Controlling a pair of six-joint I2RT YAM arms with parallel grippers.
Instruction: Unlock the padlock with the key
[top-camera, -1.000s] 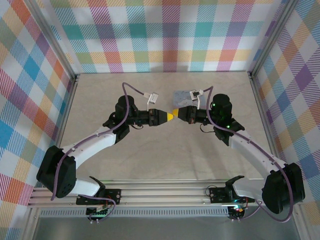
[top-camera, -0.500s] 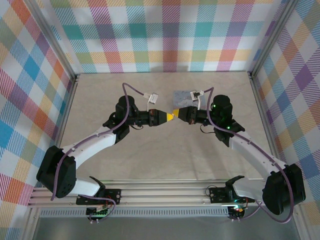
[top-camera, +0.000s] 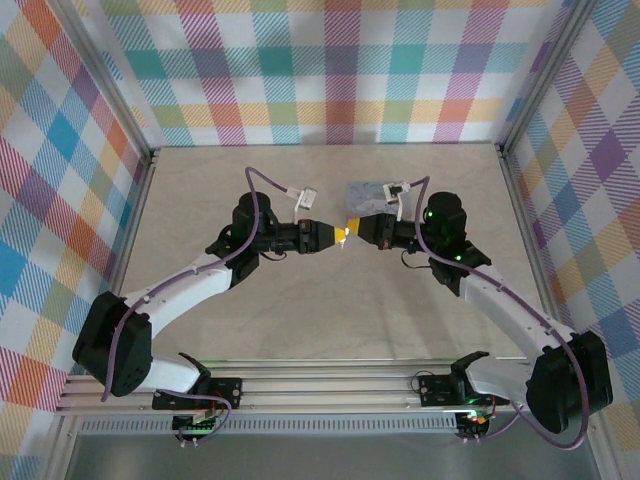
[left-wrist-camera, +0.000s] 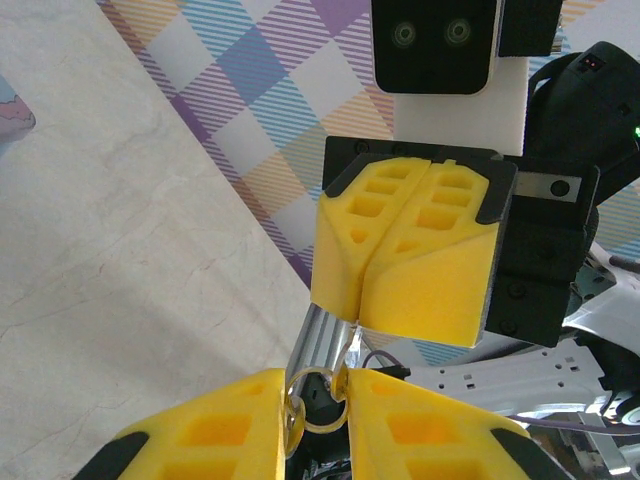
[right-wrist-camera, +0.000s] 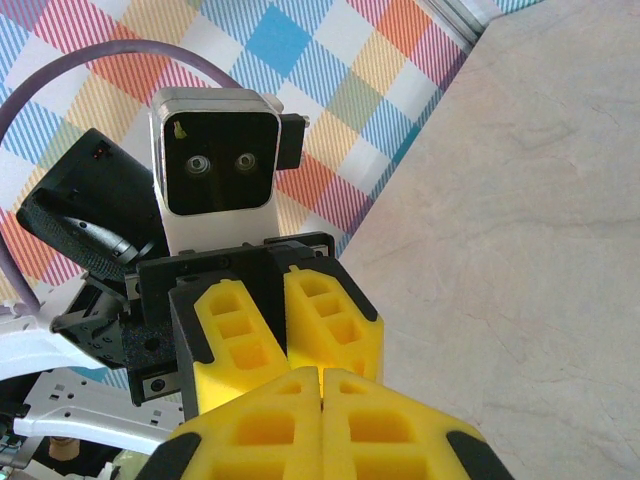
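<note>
Right end effector (left-wrist-camera: 360, 318) is seen clenched on a silver metal piece (left-wrist-camera: 322, 338) at its tip. Left end effector (left-wrist-camera: 318, 395) is met tip to tip. Its fingers (left-wrist-camera: 420, 430) are slightly parted w/ a wire ring (left-wrist-camera: 291, 405) btwn them; grip cannot be told. Vs 1 s ago, both tips are found at approx the same spot, still joined. Ring and piece are given by left wrist view. Top view adds a pale blue tin (top-camera: 366, 192) on the worktop (top-camera: 300, 320), just beyond the right end effector. Padlock cannot be made out for sure: a dark bit behind the ring is too hidden to name.
</note>
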